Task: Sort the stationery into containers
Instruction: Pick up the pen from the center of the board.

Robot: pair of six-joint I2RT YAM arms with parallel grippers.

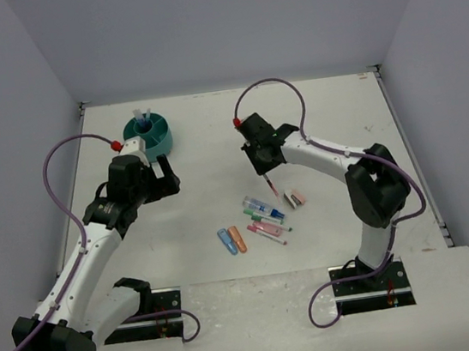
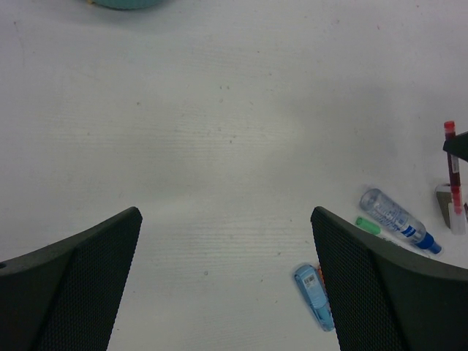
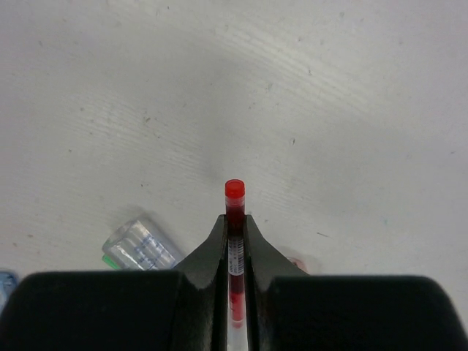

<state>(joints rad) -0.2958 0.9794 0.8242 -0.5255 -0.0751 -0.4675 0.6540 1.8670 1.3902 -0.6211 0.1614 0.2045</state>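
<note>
Nearest the arm bases, the loose stationery lies in a cluster on the table, right of centre. Just beyond it, the right gripper is pressed together on a red pen. The pen's long axis runs across the fingers, and its red end projects past the fingertips, pointing away from the arm bases. That end is clear of the surface.

The left gripper hangs spread wide over bare table and holds nothing.

The tub stands at the far left. It lies left of and farther than the held pen, well apart from it, and just beyond the left gripper. The left arm is nearer the tub, but the right arm carries the pen. The transfer therefore likely requires a leftward and far reach, with the pen turned upright for entry from above.
</note>
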